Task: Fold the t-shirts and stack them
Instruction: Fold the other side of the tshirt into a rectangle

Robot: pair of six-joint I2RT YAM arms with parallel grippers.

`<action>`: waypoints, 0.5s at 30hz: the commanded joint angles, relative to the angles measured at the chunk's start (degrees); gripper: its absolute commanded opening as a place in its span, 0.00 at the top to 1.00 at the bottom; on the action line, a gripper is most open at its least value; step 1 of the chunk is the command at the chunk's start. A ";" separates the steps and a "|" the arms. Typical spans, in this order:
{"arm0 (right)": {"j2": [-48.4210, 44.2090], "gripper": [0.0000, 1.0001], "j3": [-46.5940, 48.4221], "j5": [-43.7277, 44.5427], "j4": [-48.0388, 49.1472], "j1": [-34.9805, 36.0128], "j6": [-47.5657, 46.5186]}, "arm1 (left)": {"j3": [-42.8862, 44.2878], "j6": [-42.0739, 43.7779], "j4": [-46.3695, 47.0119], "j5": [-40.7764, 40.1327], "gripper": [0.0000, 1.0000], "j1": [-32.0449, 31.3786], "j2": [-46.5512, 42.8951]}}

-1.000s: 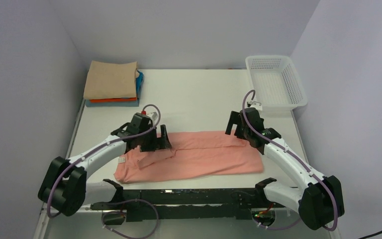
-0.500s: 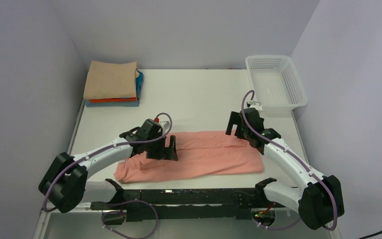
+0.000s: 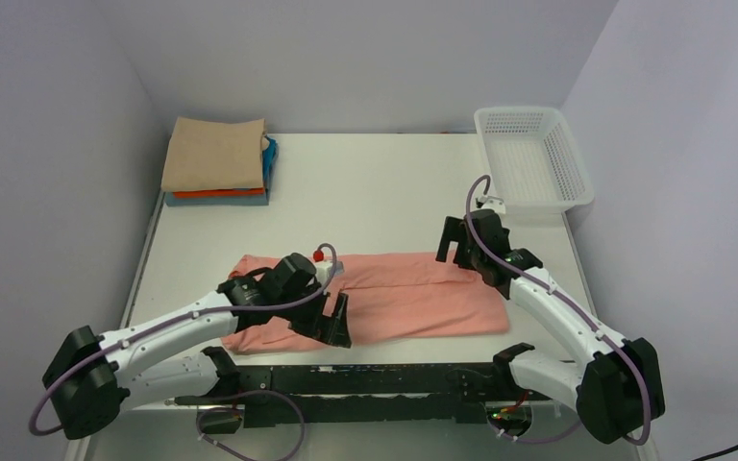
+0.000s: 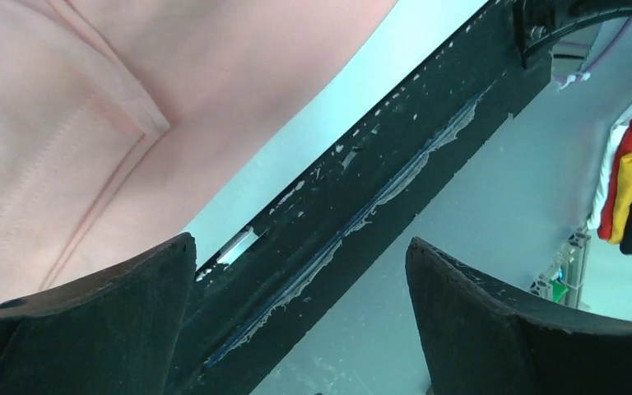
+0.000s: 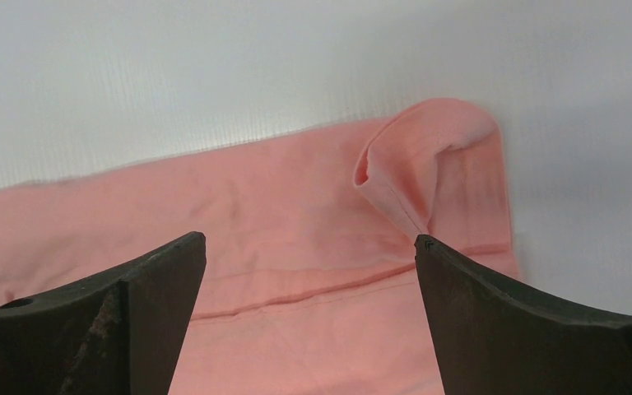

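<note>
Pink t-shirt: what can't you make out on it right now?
Top view: the left gripper and its arm cover the pink t-shirt at its near-left part; no neck label shows.
Left wrist view: top and left edges cut the shirt off.
Right wrist view: the right gripper fingers hide its lower corners.

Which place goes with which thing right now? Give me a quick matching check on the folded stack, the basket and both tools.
Things:
1. folded t-shirt stack
2. white mesh basket
3. left tool
4. right tool

Places or states:
A. far right corner of the table
B. open, over the near edge of the salmon-pink t-shirt
C. far left corner of the table
D. open, at the far right corner of the salmon-pink t-shirt

Pairs: 1-C, 2-A, 3-B, 4-D
</note>
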 commanded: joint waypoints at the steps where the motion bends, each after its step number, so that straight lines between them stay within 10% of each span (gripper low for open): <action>1: 2.27 0.00 2.86 -4.40 3.58 -0.30 -2.93 | 4.17 0.93 -2.68 -8.65 0.01 0.10 -5.16; 8: 12.42 0.00 5.87 -20.77 9.31 -0.04 -5.24 | 2.03 -0.59 9.90 -14.34 0.01 16.31 -1.69; 15: 23.41 0.00 9.02 -5.72 4.63 -2.88 -0.66 | -0.14 -0.87 17.97 -11.12 0.01 27.84 11.85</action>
